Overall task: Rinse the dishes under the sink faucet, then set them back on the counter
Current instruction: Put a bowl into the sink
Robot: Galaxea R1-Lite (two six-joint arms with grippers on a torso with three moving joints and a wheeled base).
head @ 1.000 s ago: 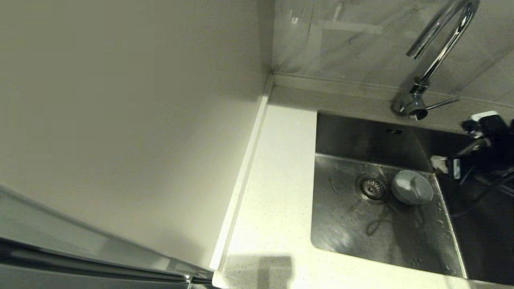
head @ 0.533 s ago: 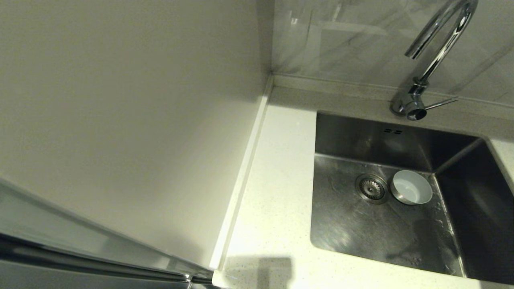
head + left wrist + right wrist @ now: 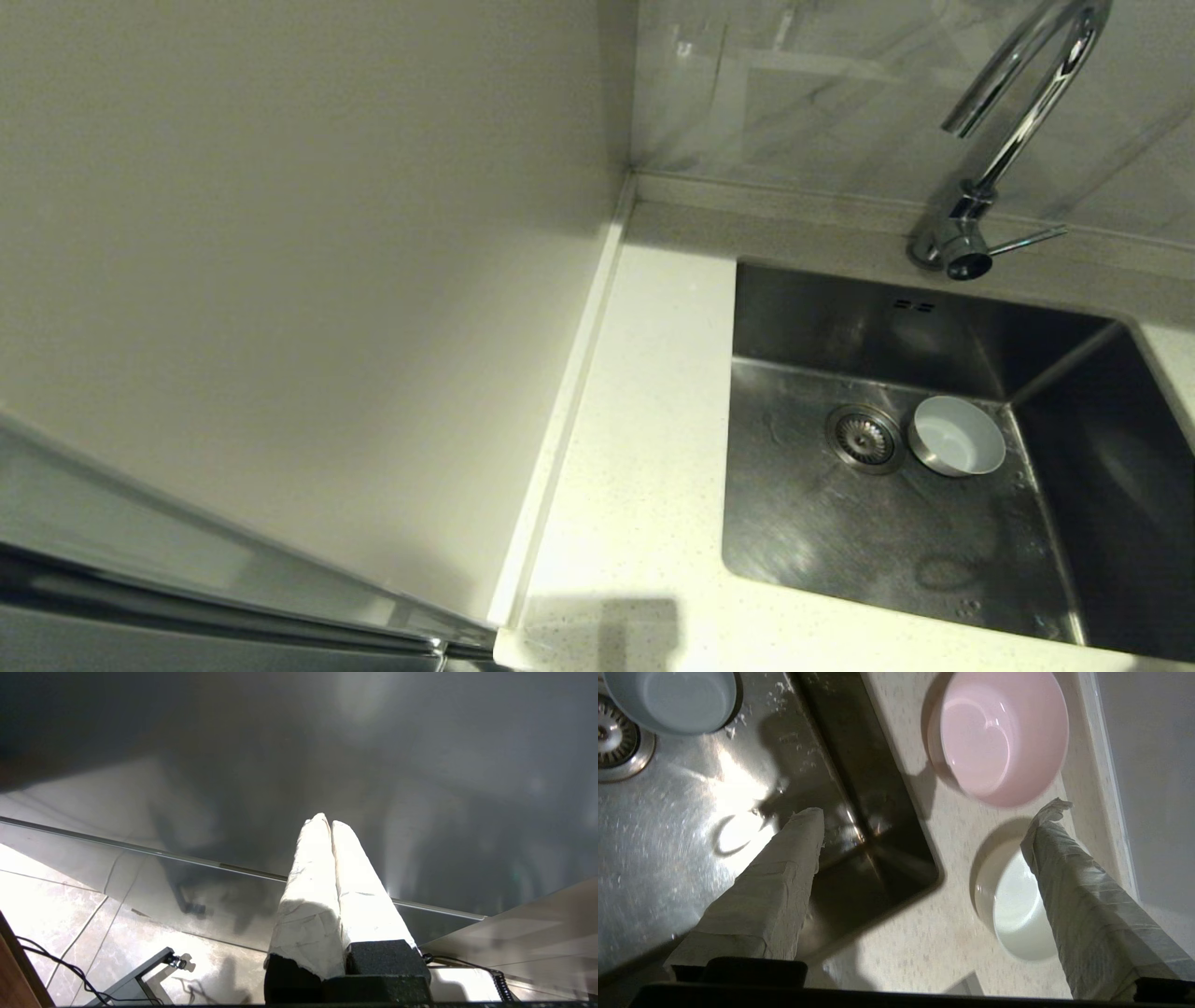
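Three bowls in play. Grey-blue bowl (image 3: 957,436) sits upright on the floor of the sink (image 3: 840,532), centre-right of the head view, just beside the drain strainer (image 3: 864,437); faucet (image 3: 1013,131) stands at upper right, no water visible. Pink bowl (image 3: 999,737) and white bowl (image 3: 1013,910) rest on the tabletop (image 3: 924,933), seen only in the right wrist view.

Right gripper (image 3: 929,812): jaws spread wide, holding nothing, poised over the sink's corner. One finger hangs over the basin; the other overlaps the white bowl's rim, contact not discernible. White bowl is nearest, pink just beyond it, grey-blue in the upper left corner of that frame. Judgement: right arm is placed to take a tabletop bowl.

Left gripper (image 3: 331,823): jaws closed together, empty, parked in front of a glossy dark grey panel, far from the work.

Head view shows neither arm.
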